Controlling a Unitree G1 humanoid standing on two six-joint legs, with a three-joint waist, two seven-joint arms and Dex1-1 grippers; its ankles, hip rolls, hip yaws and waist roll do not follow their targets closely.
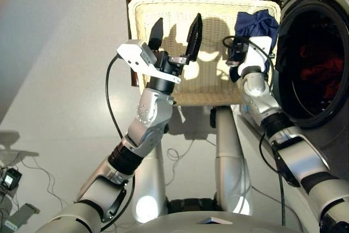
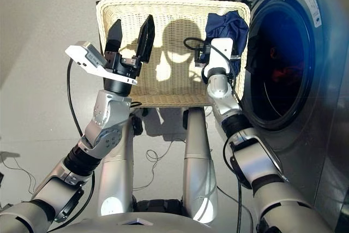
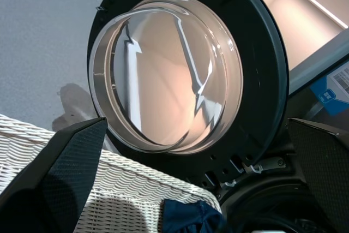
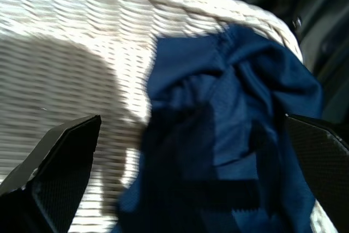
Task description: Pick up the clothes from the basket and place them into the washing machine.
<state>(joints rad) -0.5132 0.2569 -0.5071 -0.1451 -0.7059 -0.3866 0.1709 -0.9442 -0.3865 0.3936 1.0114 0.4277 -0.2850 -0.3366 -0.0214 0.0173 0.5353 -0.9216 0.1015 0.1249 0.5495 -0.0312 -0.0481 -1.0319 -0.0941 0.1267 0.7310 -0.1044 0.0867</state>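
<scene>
The basket (image 2: 163, 25) is cream-white woven wicker with a ribbed, matt weave, and the navy garment (image 4: 234, 135) lying crumpled in its corner is soft matt cloth, seemingly with a fine mesh texture. The washing machine (image 2: 322, 96) has a glossy dark grey casing, and its open door (image 3: 180, 69) carries a smooth, shiny bowl of clear glass inside a black ring, probably plastic. The arms show brushed silver metal, the left gripper (image 1: 175, 32) has matt black finely textured jaws, and the floor (image 1: 60, 53) looks smooth and grey.
</scene>
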